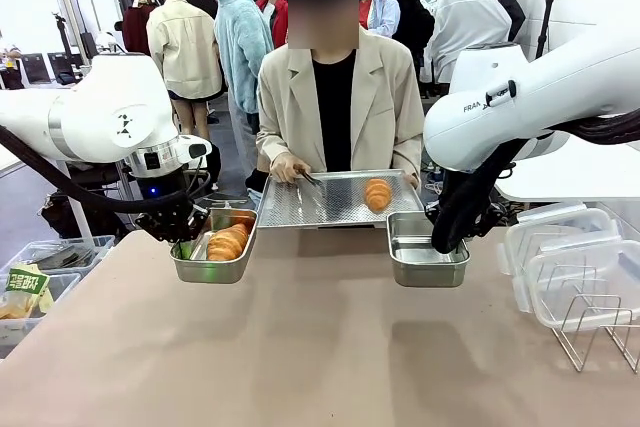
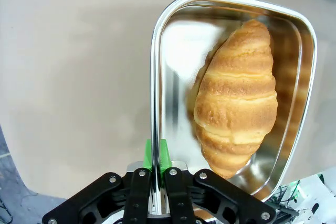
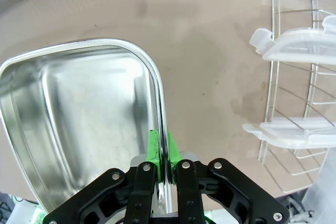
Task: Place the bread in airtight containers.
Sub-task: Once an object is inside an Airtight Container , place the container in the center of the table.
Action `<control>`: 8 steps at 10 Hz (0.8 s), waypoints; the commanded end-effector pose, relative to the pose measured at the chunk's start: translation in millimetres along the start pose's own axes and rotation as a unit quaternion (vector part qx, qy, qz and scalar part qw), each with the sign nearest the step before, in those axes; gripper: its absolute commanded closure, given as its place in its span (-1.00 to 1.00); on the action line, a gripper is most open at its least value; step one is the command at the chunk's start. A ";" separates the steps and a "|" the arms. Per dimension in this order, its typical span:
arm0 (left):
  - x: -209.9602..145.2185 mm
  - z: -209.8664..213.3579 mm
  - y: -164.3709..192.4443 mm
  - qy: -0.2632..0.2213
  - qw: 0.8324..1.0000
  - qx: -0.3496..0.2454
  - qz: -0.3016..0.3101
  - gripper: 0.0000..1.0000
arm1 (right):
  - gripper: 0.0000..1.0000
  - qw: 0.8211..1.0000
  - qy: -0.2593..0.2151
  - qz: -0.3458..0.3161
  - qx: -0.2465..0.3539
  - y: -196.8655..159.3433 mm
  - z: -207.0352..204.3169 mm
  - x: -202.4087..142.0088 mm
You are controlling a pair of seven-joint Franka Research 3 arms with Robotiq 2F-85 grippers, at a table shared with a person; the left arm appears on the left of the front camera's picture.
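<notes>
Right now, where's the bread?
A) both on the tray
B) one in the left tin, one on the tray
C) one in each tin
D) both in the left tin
B: one bread lies in the left tin, the other bread sits on the tray, and the right tin is empty.

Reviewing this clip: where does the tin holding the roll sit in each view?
Front view: the tin with the roll hangs above the table's left side, with the left gripper shut on its left rim.
Left wrist view: the tin with the roll spans the right half, its rim clamped at bottom centre.
Right wrist view: the tin here is the other one, the empty tin, gripped by the right gripper.
Shared landmark: the brown table.
</notes>
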State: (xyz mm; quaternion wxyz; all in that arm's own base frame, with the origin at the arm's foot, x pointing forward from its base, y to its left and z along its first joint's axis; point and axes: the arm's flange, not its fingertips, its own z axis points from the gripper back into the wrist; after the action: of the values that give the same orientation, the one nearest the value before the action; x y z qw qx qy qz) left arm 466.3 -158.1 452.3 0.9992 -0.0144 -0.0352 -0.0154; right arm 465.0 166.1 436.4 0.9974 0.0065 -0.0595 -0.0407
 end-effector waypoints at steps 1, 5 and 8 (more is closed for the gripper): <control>-0.4 2.6 1.7 -0.008 1.000 -0.001 -0.009 1.00 | 1.00 1.000 -0.010 -0.006 0.001 -0.2 0.1 -3.4; -0.4 2.6 1.7 -0.008 1.000 -0.001 -0.009 1.00 | 1.00 1.000 -0.010 -0.006 0.001 -0.2 0.1 -3.4; -0.4 2.6 1.7 -0.008 1.000 -0.001 -0.009 1.00 | 1.00 1.000 -0.010 -0.006 0.001 -0.2 0.1 -3.4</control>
State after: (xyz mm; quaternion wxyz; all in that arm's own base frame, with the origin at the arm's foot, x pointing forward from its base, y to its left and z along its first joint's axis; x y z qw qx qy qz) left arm 466.3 -158.1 452.3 0.9992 -0.0144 -0.0352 -0.0154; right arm 465.0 166.1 436.4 0.9974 0.0065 -0.0595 -0.0407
